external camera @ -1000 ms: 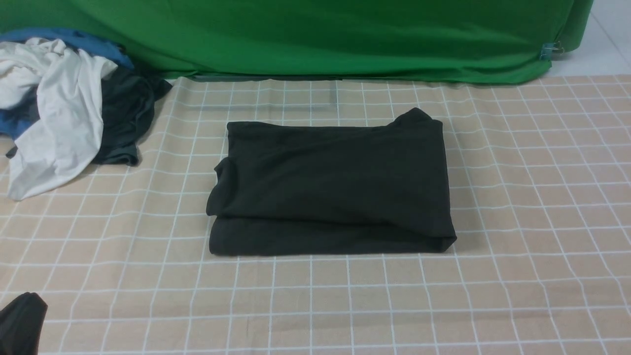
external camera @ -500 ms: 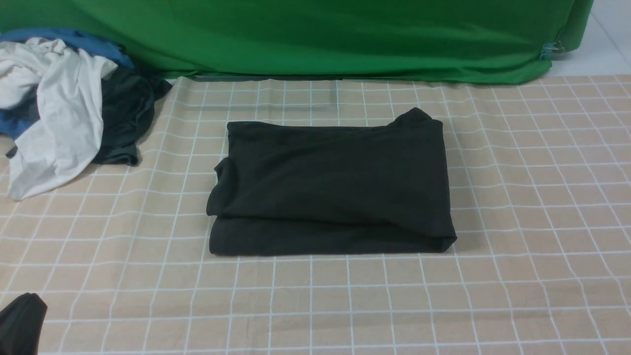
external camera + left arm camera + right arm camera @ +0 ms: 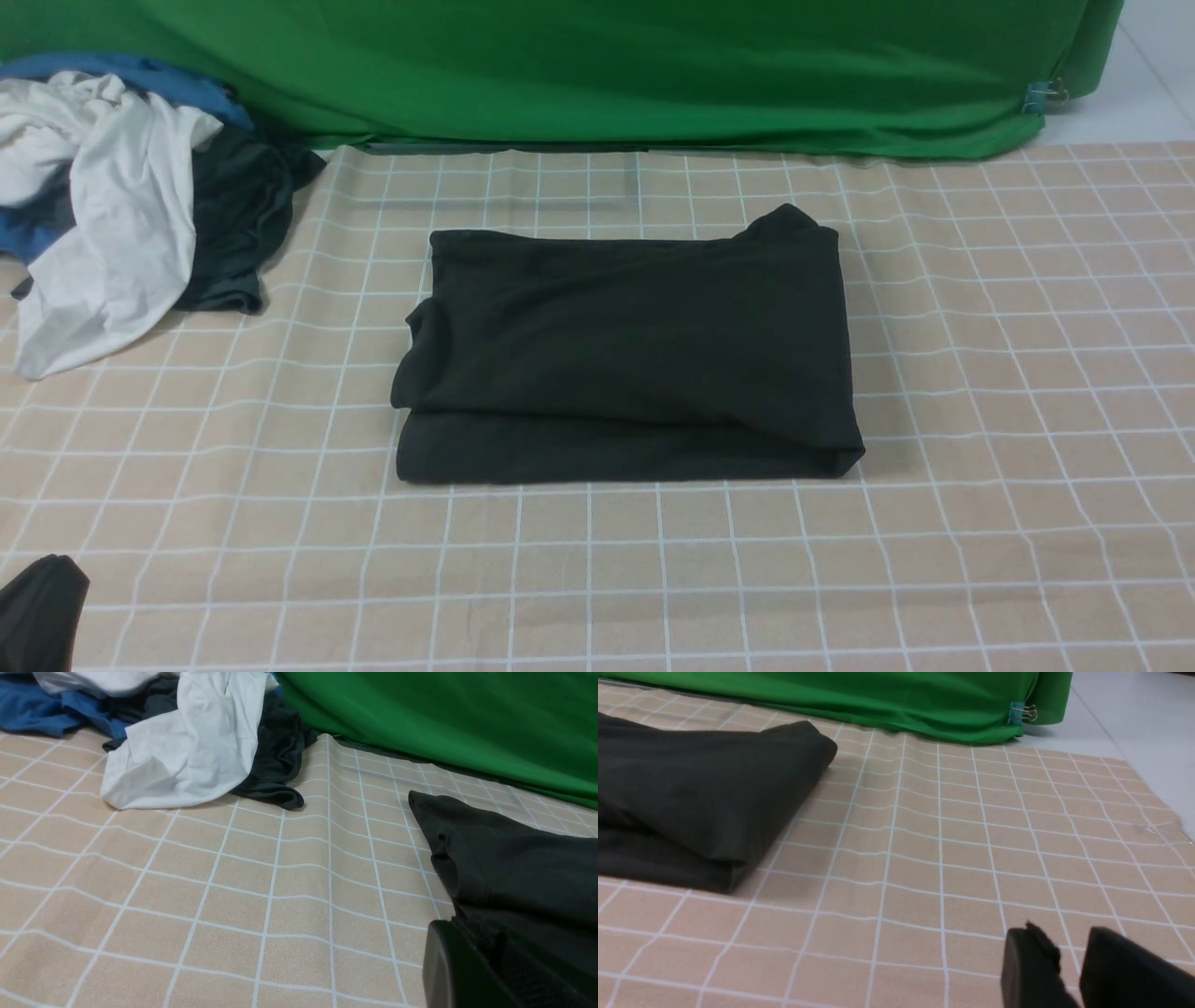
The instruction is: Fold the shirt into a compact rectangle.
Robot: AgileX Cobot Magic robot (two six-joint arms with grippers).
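**Shirt folded on the checked cloth; both grippers clear of it.**

Front view: the shirt [image 3: 625,350] lay as a layered black rectangle at the centre of the checked cloth [image 3: 980,373], well apart from the pile of white, blue and dark garments [image 3: 112,215] at the far left. One far corner stood slightly proud and the left edge bulged. Left wrist view: both dark fingers of the left gripper [image 3: 472,975] showed, near the shirt's edge, shut together. Right wrist view: the right gripper [image 3: 1069,970] hung above bare cloth, its fingers close with a narrow gap, holding nothing. Risk, as judged: any further contact could drag the loose top layer and undo the fold.
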